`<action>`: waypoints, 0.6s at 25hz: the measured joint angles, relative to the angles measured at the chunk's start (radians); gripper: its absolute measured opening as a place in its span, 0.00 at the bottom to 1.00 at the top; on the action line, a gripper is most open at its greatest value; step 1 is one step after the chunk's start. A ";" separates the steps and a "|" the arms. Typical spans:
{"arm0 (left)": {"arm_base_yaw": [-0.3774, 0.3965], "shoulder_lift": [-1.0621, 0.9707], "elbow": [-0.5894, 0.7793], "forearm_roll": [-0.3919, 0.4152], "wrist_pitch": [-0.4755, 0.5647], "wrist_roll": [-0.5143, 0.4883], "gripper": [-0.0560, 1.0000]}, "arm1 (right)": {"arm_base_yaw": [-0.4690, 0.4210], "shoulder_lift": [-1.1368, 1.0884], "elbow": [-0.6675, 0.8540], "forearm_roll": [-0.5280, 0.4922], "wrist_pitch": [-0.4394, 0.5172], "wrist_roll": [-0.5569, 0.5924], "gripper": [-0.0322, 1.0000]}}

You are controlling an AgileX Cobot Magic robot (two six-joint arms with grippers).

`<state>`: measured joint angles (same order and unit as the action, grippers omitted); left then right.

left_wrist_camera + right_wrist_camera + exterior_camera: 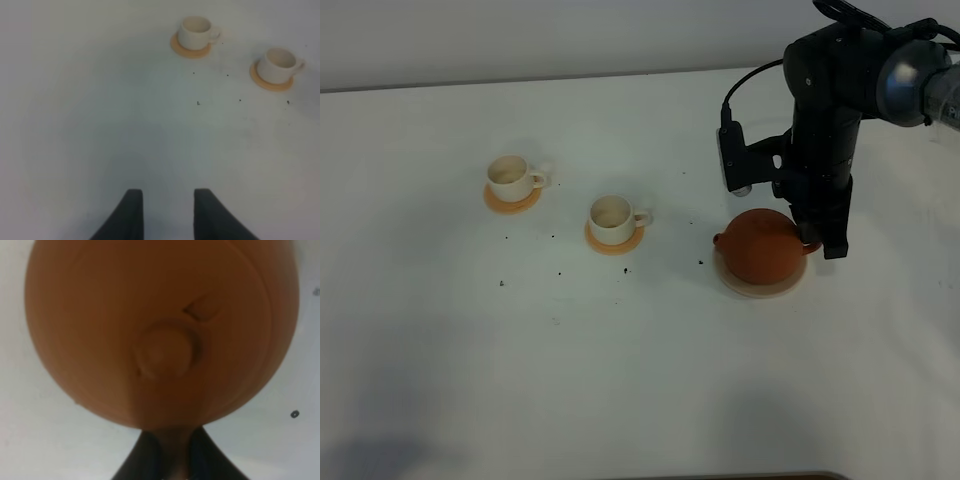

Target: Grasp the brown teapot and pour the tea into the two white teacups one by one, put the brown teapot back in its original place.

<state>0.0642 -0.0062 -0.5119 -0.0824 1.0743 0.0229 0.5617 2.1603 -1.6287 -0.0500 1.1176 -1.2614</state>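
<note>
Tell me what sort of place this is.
Probably a robot test bench, not a kitchen: a plain white table, a black robot arm, and only a brown teapot and two white teacups laid out.

Lab — bare white table [440,380].

Light: soft, even light is falling from above, leaving the white table [620,380] looking bright and slightly washed out.
Shadows: in the high view a faint grey shade is pooling at the table's near left corner; another is lying ahead of the left gripper [168,212].
Focus: the brown teapot [160,330] is filling the right wrist view and blurring; the right gripper [175,457] is showing as a dark smear.
</note>
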 joint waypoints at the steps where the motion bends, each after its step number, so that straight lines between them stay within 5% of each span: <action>1: 0.000 0.000 0.000 0.000 0.000 0.000 0.29 | 0.000 -0.003 0.000 0.002 0.002 0.000 0.12; 15: 0.000 0.000 0.000 0.000 0.000 0.000 0.29 | 0.001 -0.036 0.000 0.045 0.034 0.013 0.12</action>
<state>0.0642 -0.0062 -0.5119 -0.0824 1.0743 0.0229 0.5626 2.1239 -1.6287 -0.0053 1.1512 -1.2487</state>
